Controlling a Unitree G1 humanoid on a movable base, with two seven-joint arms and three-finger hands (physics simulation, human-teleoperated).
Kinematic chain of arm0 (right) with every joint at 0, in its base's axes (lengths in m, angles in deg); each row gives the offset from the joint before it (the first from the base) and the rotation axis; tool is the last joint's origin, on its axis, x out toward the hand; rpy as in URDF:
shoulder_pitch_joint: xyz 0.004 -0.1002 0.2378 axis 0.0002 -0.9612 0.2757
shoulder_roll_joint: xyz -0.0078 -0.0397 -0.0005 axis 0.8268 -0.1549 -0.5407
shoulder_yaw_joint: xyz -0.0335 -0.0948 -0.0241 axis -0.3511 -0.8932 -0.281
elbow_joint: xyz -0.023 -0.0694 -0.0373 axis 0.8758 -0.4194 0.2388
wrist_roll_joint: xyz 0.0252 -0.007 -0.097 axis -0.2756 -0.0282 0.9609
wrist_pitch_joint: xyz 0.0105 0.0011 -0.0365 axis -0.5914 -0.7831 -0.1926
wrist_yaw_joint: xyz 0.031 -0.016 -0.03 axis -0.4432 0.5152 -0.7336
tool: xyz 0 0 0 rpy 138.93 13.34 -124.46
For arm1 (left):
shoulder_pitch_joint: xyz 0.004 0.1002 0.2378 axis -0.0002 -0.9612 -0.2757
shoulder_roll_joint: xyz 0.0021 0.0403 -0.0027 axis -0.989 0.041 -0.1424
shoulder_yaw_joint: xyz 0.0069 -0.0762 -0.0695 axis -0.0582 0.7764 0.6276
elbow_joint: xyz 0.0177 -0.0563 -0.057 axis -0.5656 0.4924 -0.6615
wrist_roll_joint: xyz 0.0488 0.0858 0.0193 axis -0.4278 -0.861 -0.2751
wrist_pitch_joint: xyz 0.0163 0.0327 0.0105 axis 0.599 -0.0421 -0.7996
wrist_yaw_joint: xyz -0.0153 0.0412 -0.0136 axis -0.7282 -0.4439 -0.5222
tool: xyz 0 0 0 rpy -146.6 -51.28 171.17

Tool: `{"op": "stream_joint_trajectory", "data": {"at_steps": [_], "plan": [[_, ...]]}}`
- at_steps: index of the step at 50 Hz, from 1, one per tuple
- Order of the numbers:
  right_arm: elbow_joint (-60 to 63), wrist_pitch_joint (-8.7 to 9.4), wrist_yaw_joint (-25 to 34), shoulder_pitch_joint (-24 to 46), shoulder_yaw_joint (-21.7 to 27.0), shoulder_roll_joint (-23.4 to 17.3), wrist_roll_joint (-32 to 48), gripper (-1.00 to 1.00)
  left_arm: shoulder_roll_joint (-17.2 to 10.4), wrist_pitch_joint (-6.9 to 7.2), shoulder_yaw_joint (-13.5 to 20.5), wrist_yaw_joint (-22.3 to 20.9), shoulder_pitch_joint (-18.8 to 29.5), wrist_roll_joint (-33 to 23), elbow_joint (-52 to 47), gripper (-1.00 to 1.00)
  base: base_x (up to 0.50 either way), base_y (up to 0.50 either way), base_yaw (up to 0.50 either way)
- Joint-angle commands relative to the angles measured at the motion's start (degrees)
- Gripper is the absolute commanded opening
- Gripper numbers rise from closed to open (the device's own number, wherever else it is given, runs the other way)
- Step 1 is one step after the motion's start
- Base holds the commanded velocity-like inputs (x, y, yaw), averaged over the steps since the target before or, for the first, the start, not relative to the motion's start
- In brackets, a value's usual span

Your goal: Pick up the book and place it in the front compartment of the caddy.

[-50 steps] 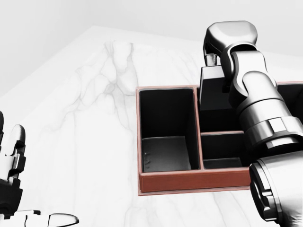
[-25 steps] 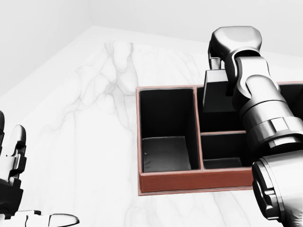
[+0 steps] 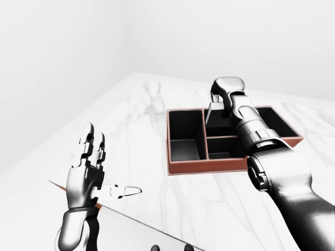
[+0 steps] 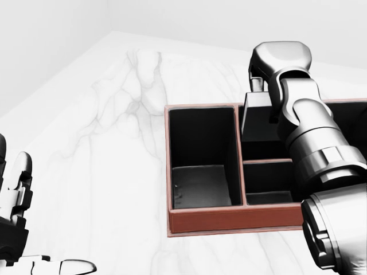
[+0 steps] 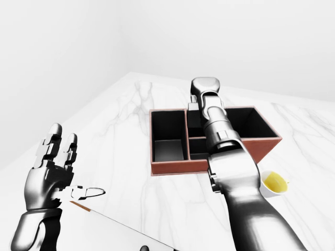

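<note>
Black flat book (image 4: 261, 117) upright in caddy (image 4: 229, 220) | right hand (image 4: 269, 74) clamped on it | left hand (image 3: 86, 170) fingers spread

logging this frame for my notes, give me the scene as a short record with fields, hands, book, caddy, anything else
surface: white marble counter
caddy: red-brown caddy with dark compartments, near the counter's middle
book: dark book, upright over the caddy's upper middle compartment
right hand: right hand above the caddy, on the book's top; grip hidden
left hand: left hand raised at lower left in the left-eye view, fingers spread, holding nothing
other: white cup with yellow inside, beside the caddy's lower right corner in the right-eye view
</note>
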Motion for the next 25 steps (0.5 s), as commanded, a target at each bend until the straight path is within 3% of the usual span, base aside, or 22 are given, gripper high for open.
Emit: {"op": "stream_joint_trajectory", "data": {"at_steps": [1, 25], "plan": [[-3.2, 0.00, -1.3, 1.5, -0.8, 0.1, 1.0, -1.00, 0.1, 0.00, -0.2, 0.9, 1.5, -0.5, 3.3, 1.00, 0.00, 0.00, 0.00], [-4.4, 0.00, -1.8, 1.8, 0.0, 0.0, 2.4, -1.00, 0.0, 0.00, -0.6, 0.8, 1.2, -0.7, 3.6, 1.00, 0.00, 0.00, 0.00]]}}
